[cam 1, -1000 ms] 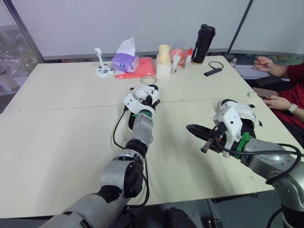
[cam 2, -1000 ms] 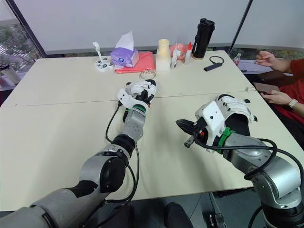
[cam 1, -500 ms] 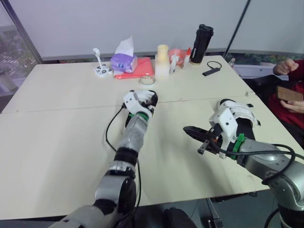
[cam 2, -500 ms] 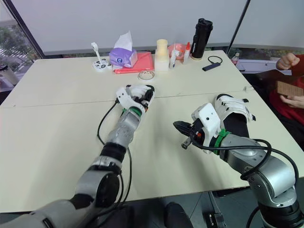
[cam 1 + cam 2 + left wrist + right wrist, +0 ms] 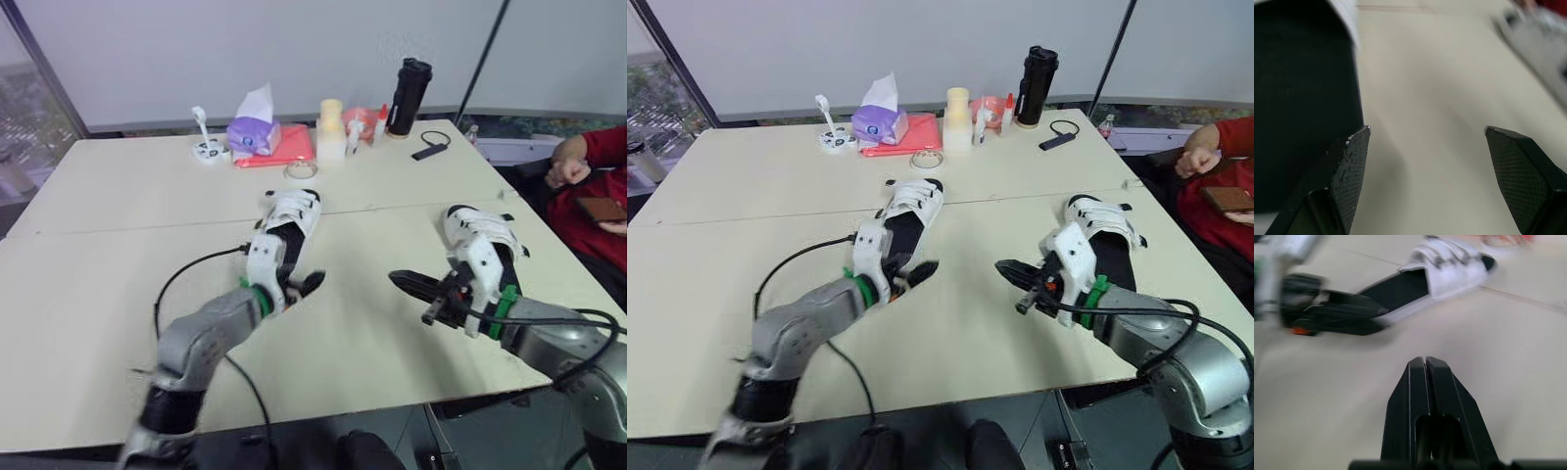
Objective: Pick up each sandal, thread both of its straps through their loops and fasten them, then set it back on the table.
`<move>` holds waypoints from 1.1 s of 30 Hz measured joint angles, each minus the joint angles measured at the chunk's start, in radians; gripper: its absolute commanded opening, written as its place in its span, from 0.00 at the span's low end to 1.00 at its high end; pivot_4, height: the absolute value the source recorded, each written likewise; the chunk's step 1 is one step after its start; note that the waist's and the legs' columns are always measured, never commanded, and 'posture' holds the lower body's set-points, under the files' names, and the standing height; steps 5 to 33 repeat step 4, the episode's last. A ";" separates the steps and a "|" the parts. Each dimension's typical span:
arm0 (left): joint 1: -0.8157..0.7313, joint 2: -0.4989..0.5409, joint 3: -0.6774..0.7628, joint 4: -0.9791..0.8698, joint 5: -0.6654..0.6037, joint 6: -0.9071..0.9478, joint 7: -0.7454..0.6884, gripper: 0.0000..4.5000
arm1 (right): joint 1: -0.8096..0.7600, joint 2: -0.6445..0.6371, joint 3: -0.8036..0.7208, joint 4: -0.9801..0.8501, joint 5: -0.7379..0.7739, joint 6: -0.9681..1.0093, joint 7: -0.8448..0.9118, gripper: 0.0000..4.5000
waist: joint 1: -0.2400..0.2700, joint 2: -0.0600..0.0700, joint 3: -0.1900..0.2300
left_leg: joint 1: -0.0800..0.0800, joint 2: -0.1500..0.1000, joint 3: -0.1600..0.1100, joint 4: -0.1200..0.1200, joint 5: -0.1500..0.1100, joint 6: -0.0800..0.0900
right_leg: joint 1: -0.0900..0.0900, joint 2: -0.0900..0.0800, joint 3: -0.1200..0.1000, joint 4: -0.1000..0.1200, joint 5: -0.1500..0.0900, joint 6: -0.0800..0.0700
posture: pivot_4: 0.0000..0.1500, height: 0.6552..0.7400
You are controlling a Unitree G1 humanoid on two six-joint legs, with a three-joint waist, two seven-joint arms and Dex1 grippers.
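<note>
Looking down from the head camera: two sandals with white straps and black footbeds lie flat on the beige table (image 5: 118, 294), well apart. The left sandal (image 5: 289, 220) is mid-table with its toe pointing away from the robot. The right sandal (image 5: 480, 240) is on the robot's right and partly behind the right wrist. Cannot tell whether the straps on either are fastened. The left gripper (image 5: 306, 284) is low over the table, just beside the left sandal's heel; contact unclear. The right gripper (image 5: 397, 280) hovers over bare table between the two sandals, pointing toward the left one and holding nothing. Along the far edge sit a tissue box (image 5: 253, 132), a red folder (image 5: 284, 147), a tape roll (image 5: 301, 169) and a black bottle (image 5: 408, 95). A person in a red sleeve (image 5: 593, 157) sits at the right edge.

Left wrist view: the black fingers (image 5: 1349, 171) are spread wide with nothing between them. Bare table lies ahead, and the left sandal's dark footbed is close along one side.

Right wrist view: the fingers (image 5: 1415, 396) are pressed together and empty. The left sandal lies ahead across the table, with the left gripper's black tips by its heel.
</note>
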 measured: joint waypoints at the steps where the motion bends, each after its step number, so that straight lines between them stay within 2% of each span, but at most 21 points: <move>1: 0.030 0.084 -0.006 -0.051 0.001 -0.009 -0.072 0.86 | 0.028 -0.013 -0.013 0.028 -0.002 -0.008 0.023 0.00 | 0.001 0.001 0.000 | 0.000 0.000 0.001 -0.001 0.000 0.000 | -0.001 0.000 0.001 0.000 0.000 0.000 | 1.00 1.00; 2: 0.067 0.141 0.005 -0.094 -0.011 -0.018 -0.134 0.86 | 0.049 -0.025 -0.018 0.054 -0.007 -0.015 0.045 0.00 | 0.002 0.001 0.000 | 0.000 0.000 0.001 -0.001 0.000 0.000 | -0.001 0.000 0.001 0.000 0.000 -0.001 | 1.00 1.00; 4: 0.137 0.160 0.053 -0.131 -0.052 -0.023 -0.198 0.86 | 0.068 -0.027 -0.023 0.092 -0.022 -0.038 0.072 0.00 | 0.003 0.002 -0.001 | 0.000 0.000 0.003 0.000 0.000 0.000 | -0.001 0.000 0.002 0.000 0.000 -0.001 | 1.00 1.00; 33: 0.137 0.160 0.053 -0.131 -0.052 -0.023 -0.198 0.86 | 0.068 -0.027 -0.023 0.092 -0.022 -0.038 0.072 0.00 | 0.003 0.002 -0.001 | 0.000 0.000 0.003 0.000 0.000 0.000 | -0.001 0.000 0.002 0.000 0.000 -0.001 | 1.00 1.00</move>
